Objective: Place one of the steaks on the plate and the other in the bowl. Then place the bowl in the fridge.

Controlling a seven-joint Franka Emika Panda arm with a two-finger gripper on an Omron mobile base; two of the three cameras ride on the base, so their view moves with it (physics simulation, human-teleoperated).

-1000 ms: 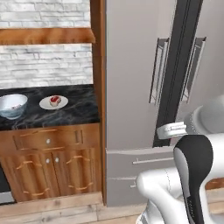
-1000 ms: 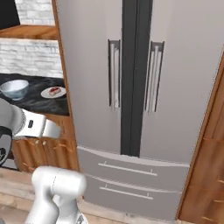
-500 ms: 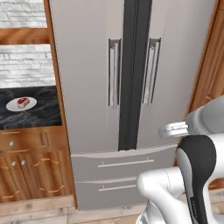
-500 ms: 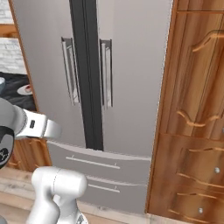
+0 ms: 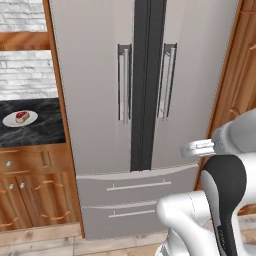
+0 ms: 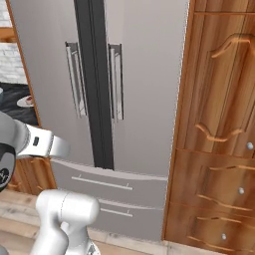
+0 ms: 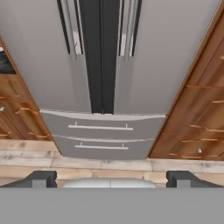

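Straight ahead of the arm stands the fridge (image 5: 100, 100), tall and grey, both doors shut, a dark strip running down between them. Two vertical bar handles (image 5: 124, 82) flank that strip, one on each door. Below the doors sit two drawers (image 5: 135, 187), one above the other, each with a thin horizontal pull.

Off to the left, on the dark marbled tabletop (image 5: 35, 132), lies the plate (image 5: 20, 118), small, round and white, with a steak (image 5: 22, 116) on it: a little red slab with a pale edge. The plate is well apart from the fridge, with a wooden upright between them.

Under the tabletop are wooden cabinets (image 5: 30, 195) with small knobs and curved pulls. A pale brick wall (image 5: 25, 75) rises behind, crossed by a wooden shelf (image 5: 22, 40). Right of the fridge stands tall wooden cabinetry (image 6: 219, 124) with carved panels and drawers. The floor (image 7: 109, 166) is pale wood planks.

In the hand view the pincer (image 7: 110, 178) is spread wide, its two dark tips far apart, with nothing between them, pointed at the fridge's drawers and the floor before them.
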